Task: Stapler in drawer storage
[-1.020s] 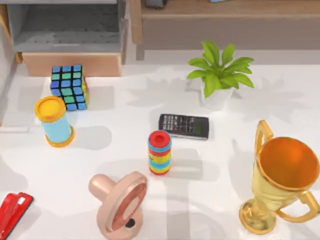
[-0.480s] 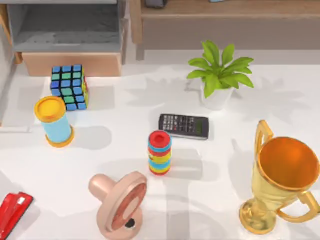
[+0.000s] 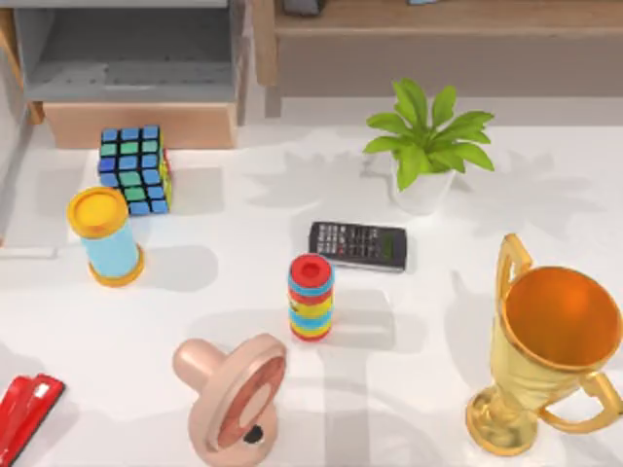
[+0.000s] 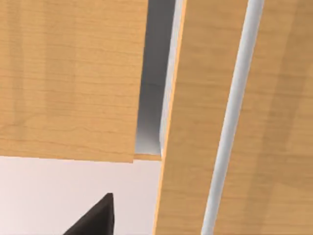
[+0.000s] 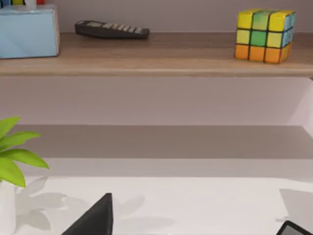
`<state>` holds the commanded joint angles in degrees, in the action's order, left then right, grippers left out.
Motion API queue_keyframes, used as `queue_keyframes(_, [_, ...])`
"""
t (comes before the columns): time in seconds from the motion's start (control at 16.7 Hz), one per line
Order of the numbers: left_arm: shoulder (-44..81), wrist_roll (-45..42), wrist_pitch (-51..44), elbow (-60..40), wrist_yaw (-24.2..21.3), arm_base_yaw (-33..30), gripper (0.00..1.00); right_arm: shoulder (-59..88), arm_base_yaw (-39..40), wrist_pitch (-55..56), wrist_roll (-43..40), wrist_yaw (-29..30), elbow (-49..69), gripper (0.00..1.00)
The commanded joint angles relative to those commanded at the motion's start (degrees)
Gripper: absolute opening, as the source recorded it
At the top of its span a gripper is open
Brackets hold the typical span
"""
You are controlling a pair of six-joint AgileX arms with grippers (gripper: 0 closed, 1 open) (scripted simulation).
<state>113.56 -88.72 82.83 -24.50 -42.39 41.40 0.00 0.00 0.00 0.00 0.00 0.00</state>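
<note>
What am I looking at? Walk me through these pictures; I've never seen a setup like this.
It is a simulated two-armed AgileX robot at a white table. One camera looks down from above; one rides on each wrist. The job is to store the red stapler, at the table's near left corner, in the open drawer at the far left. Also there: a cube, a ring stack, a calculator, a plant and a trophy. Nothing is held. A dark end effector tip shows near wooden panels in the left wrist view.
</note>
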Motion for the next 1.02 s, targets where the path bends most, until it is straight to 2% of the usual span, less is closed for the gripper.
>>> queue_keyframes(0.24, [-5.1,7.1,-13.8,-0.3,4.5,-0.7,1.0,0.0,0.0,0.0,0.0,0.0,0.0,1.0])
queue_keyframes(0.54, [-13.6,20.0,-38.9,-2.4,12.4,-4.3,1.0,0.0,0.0,0.0,0.0,0.0,0.0,1.0])
queue_keyframes(1.02, [-26.3,43.3,-86.4,-10.7,26.5,-19.2,1.0,0.0,0.0,0.0,0.0,0.0,0.0,1.0])
